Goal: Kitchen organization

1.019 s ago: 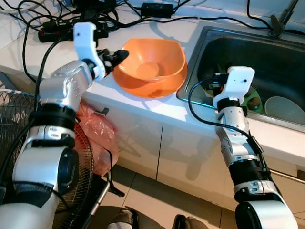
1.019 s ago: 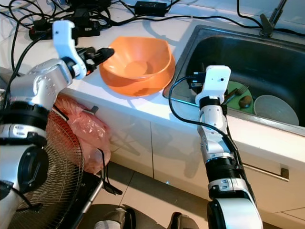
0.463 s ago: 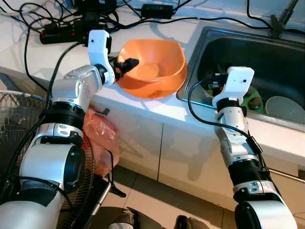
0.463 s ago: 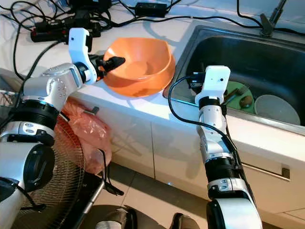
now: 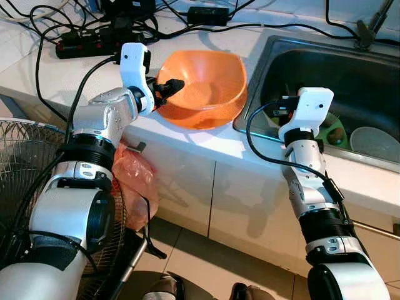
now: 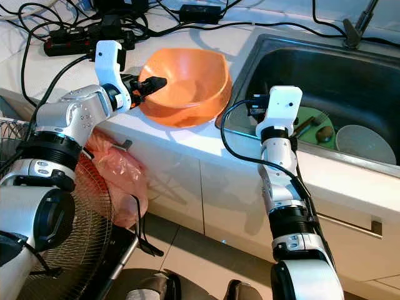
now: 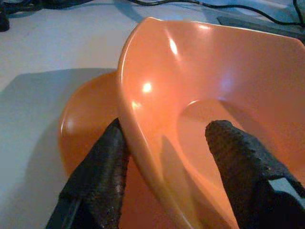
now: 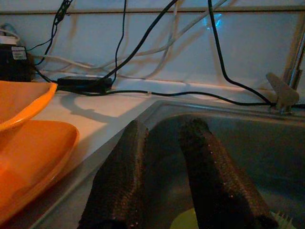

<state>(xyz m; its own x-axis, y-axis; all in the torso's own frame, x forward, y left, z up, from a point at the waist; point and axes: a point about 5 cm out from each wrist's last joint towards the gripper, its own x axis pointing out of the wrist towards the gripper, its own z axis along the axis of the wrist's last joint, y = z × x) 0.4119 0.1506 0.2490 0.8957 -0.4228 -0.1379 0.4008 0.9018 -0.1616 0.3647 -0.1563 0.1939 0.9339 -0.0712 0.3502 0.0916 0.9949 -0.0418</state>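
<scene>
A white kitchen counter [image 5: 75,75] is running across the scene, with white cabinet doors [image 5: 187,187] below it and a tiled floor underneath. At 10 to 11 o'clock on the counter, black cables and a power strip [image 5: 94,44] are lying in a tangle. A steel sink [image 5: 350,75] is sitting at 2 o'clock, holding a green plate [image 5: 330,128] and a pale bowl [image 5: 374,142], both partly cut off by the sink rim and the right arm. At 8 o'clock a fan grille [image 5: 25,169] and a pink plastic bag [image 5: 134,181] are standing by the cabinets, half hidden behind the left arm.

The orange bowl [image 5: 206,87] is resting on the counter just left of the sink, apparently nested on a second orange piece [image 7: 86,119] beneath it. The left gripper [image 5: 172,87] is straddling the bowl's rim at its 9 o'clock side, one finger [image 7: 102,167] outside the wall and the other inside, spread and not visibly pinching. The right gripper [image 8: 164,162] is hovering over the sink's near-left edge, fingers slightly parted and holding nothing.
</scene>
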